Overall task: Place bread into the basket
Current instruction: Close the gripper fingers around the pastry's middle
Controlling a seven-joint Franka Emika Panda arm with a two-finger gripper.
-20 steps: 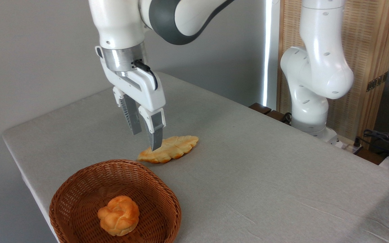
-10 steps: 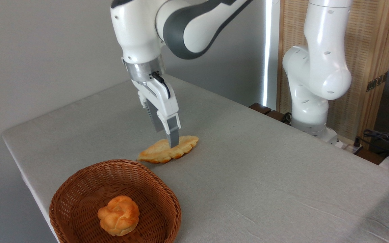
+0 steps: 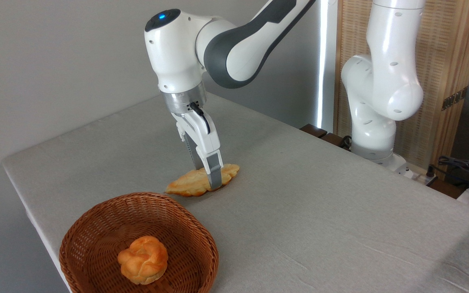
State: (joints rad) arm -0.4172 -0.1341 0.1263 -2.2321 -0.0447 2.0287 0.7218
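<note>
The bread point(image 3: 186, 186), a long flat golden loaf with braided ridges, lies on the grey table just beyond the basket point(image 3: 75, 228). My gripper point(image 3: 207, 178) has come down over the loaf's right half and is open. Its near finger point(image 3: 215, 175) stands in front of the loaf, while the far finger is partly hidden behind it. The loaf still rests flat on the table. The round brown wicker basket sits at the front left corner, its rim almost touching the loaf's left tip.
A small knotted bun point(image 3: 143, 259) lies inside the basket. The arm's white base point(image 3: 375, 126) stands at the table's far right edge, with cables point(image 3: 462, 167) beyond it. The table's left edge point(image 3: 23, 195) runs close to the basket.
The gripper has moved right from near the loaf's left end and dropped lower, so its fingers now straddle the loaf. Bread, basket and bun have not moved.
</note>
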